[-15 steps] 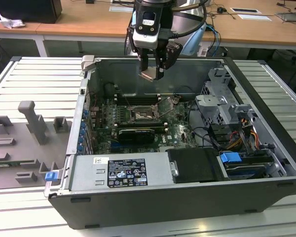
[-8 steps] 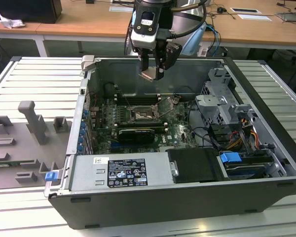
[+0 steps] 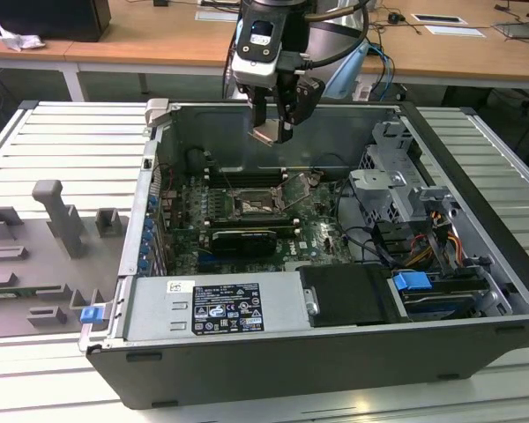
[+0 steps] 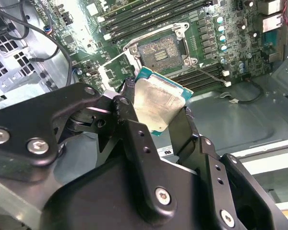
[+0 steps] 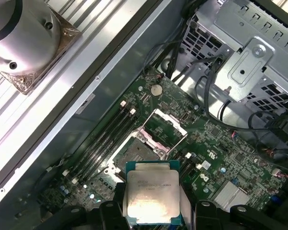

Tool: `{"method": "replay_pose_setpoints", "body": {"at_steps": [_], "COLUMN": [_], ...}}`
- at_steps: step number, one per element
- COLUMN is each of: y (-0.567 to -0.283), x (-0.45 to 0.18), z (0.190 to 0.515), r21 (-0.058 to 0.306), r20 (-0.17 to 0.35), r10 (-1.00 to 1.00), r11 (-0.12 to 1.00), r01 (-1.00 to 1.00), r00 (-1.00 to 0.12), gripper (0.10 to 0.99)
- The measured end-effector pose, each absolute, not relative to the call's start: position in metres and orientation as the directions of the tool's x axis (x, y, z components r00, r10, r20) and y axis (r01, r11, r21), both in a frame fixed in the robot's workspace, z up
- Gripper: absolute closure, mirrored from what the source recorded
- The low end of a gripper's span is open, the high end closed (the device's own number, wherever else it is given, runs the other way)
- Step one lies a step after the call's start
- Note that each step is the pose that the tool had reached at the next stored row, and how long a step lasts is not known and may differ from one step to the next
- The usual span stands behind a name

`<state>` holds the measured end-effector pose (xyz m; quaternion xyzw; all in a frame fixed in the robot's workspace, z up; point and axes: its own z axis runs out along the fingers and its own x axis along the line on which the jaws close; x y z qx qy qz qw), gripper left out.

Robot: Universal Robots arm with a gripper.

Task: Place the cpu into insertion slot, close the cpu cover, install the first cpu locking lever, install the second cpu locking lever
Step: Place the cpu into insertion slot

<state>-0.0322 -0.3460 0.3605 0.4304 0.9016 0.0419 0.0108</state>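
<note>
Hanging over the open computer case [image 3: 476,189], toward its far wall: the gripper [image 3: 273,130], clamped on the chip [image 3: 271,135]. Held in the air, well above the green board [image 3: 317,233] and touching nothing else.

In the second wrist view, black fingers [image 4: 134,129] pressed against two opposite edges of the chip [image 4: 158,103], pale grey metal top toward the camera, green rim showing around it. Same grip in the first wrist view, with the chip [image 5: 152,194] lying flat between the finger ends.

Down on the board, below the held chip in the exterior view: the socket [image 3: 251,207], uncovered, with its square contact field exposed in the second wrist view [image 4: 162,50]. Cover plate [image 5: 172,120] swung up and open on the socket's side toward the exterior view's right, board visible through its square opening.

On the far side of the socket, rows of long memory slots [image 3: 247,176]. On its near side, a long black card [image 3: 242,240]. Along the case's near wall, a grey box with a white label [image 3: 212,308]. At the exterior view's right inside the case, a metal drive cage [image 3: 397,172], cables, and a blue tab [image 3: 413,284].

Outside the case at the exterior view's left, a grey moulded tray [image 3: 53,233] on the ribbed table [image 3: 79,132]. Wooden desks [image 3: 159,40] beyond, at the far side.
</note>
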Motion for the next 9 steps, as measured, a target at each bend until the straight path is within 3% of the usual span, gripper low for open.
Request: {"method": "replay_pose_setpoints", "body": {"at_steps": [9], "y": [-0.3460], "x": [-0.0324], "z": [0.3598], "r21": [0.085], "r20": [0.016], "r10": [0.817], "r11": [0.574], "r01": [0.815], "r00": [-0.577], "gripper": [0.561]}}
